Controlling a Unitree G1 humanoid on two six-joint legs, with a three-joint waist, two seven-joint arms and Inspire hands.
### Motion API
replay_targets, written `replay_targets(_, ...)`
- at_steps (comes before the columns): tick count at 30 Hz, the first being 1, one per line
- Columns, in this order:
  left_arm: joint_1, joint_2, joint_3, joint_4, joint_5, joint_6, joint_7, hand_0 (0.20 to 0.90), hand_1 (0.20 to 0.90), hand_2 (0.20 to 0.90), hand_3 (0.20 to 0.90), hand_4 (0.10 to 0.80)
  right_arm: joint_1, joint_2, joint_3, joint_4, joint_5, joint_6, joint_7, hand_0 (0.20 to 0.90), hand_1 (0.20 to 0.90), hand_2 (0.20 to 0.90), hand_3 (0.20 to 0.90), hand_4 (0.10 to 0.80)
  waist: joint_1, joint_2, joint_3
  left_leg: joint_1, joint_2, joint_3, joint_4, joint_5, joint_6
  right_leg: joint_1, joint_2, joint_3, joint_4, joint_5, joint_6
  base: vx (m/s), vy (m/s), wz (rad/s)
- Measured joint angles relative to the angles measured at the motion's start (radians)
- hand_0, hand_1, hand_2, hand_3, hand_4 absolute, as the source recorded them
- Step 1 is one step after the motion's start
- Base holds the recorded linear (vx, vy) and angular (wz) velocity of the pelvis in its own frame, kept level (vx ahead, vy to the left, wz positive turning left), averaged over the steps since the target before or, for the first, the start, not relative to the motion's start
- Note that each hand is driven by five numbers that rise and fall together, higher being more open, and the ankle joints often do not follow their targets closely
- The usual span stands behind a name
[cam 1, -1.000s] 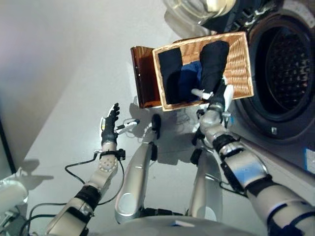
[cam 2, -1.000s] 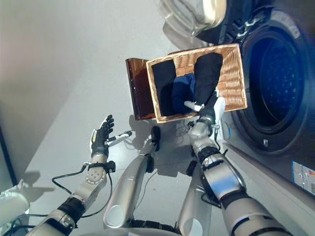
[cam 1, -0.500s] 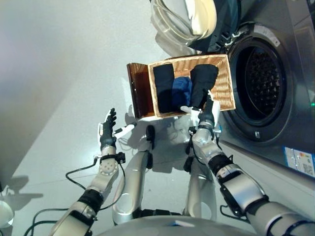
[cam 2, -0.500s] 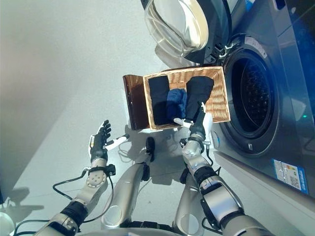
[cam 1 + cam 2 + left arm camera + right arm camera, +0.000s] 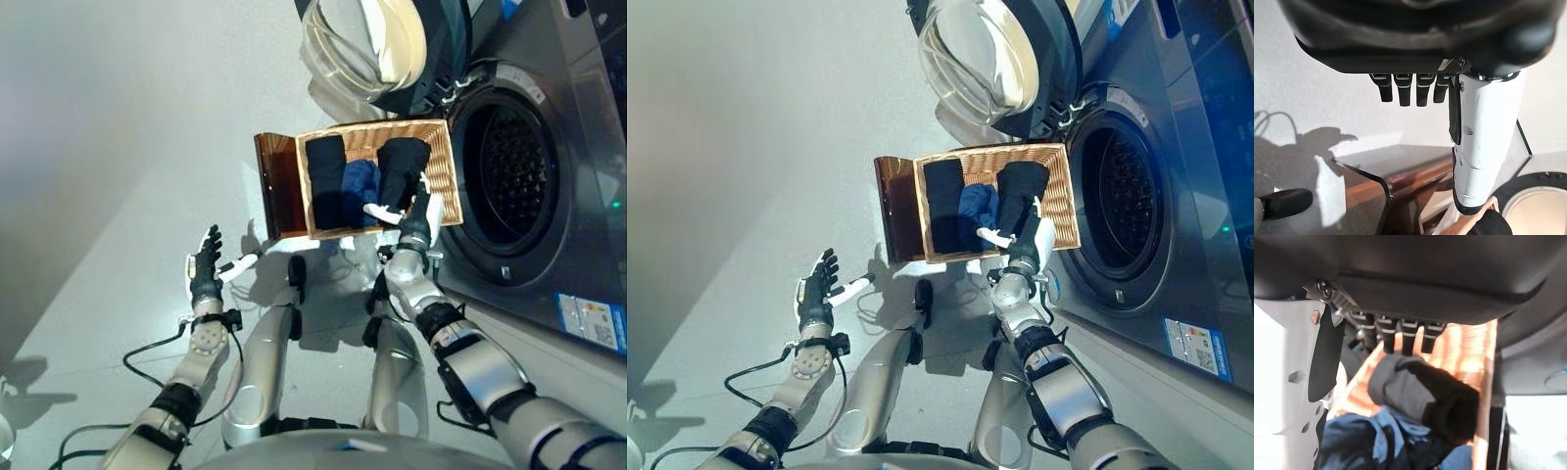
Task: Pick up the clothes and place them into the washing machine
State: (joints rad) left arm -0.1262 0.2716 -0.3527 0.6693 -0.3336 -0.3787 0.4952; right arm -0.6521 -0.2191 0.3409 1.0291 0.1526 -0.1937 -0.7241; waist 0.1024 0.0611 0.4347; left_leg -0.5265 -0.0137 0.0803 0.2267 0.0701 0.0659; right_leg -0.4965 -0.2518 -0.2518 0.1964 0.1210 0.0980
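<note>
A shallow wicker basket (image 5: 444,174) rests on a low dark brown box (image 5: 276,184) beside the washing machine (image 5: 549,196), whose door (image 5: 372,44) stands open. In the basket lie two black garments (image 5: 327,186) with a blue garment (image 5: 360,184) between them. My right hand (image 5: 415,217) is open, its fingers straight over the near edge of the basket above the right black garment (image 5: 1444,401). My left hand (image 5: 206,266) is open and empty, held over the floor well left of the basket.
The machine's drum opening (image 5: 509,171) lies just right of the basket. Pale grey floor (image 5: 127,147) spreads to the left. The brown box's edge shows in the left wrist view (image 5: 1400,181).
The camera has pulled back and shifted, so the whole scene looks smaller. My right hand stays at the basket's near edge. My left hand stays open at the left.
</note>
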Motion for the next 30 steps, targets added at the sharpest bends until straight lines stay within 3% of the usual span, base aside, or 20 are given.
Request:
replay_targets(8, 0.013, 0.005, -0.002, 0.028, 0.001, 0.002, -0.04, 0.9, 0.9, 0.9, 0.9, 0.8, -0.144, -0.041, -0.062, 0.229, 0.035, 0.021, 0.006, 0.9, 0.9, 0.9, 0.9, 0.8, 0.046, 0.011, -0.023, -0.004, -0.002, -0.002, 0.001, 0.0, 0.0, 0.0, -0.002, -0.006, 0.004, 0.003, -0.004, -0.012, 0.006, 0.02)
replay_targets(13, 0.059, 0.019, -0.015, 0.004, 0.011, 0.004, -0.065, 0.9, 0.9, 0.9, 0.9, 0.8, -0.273, -0.12, -0.08, 0.427, 0.036, 0.054, 0.006, 0.9, 0.9, 0.9, 0.9, 0.8, 0.092, 0.056, -0.048, -0.004, -0.007, 0.001, -0.004, -0.003, 0.001, -0.002, -0.009, -0.006, -0.005, 0.0, 0.001, 0.026, 0.035, -0.01)
replay_targets(24, 0.057, 0.028, -0.071, -0.021, 0.025, 0.008, -0.081, 0.9, 0.9, 0.9, 0.9, 0.8, -0.353, -0.169, -0.074, 0.485, 0.05, 0.088, 0.003, 0.9, 0.9, 0.9, 0.9, 0.8, 0.106, 0.113, -0.062, -0.09, -0.018, 0.024, 0.027, -0.014, 0.011, -0.109, -0.026, 0.022, 0.042, 0.003, -0.003, 0.015, 0.023, -0.04)
replay_targets(27, 0.03, 0.028, -0.092, -0.034, 0.025, 0.008, -0.08, 0.9, 0.9, 0.9, 0.9, 0.8, -0.39, -0.204, -0.064, 0.489, 0.049, 0.089, 0.001, 0.9, 0.9, 0.9, 0.9, 0.8, 0.106, 0.14, -0.044, -0.143, -0.018, 0.023, 0.071, -0.022, 0.021, -0.163, -0.031, 0.025, 0.098, -0.018, -0.004, 0.02, 0.027, 0.09)
replay_targets(30, 0.022, 0.028, -0.092, -0.04, 0.024, 0.008, -0.071, 0.9, 0.9, 0.9, 0.9, 0.8, -0.426, -0.214, -0.056, 0.49, 0.043, 0.089, 0.0, 0.9, 0.9, 0.9, 0.9, 0.8, 0.106, 0.143, -0.01, -0.169, -0.02, 0.025, 0.111, -0.038, 0.024, -0.203, -0.039, 0.047, 0.154, -0.04, -0.005, 0.009, 0.034, -0.02)
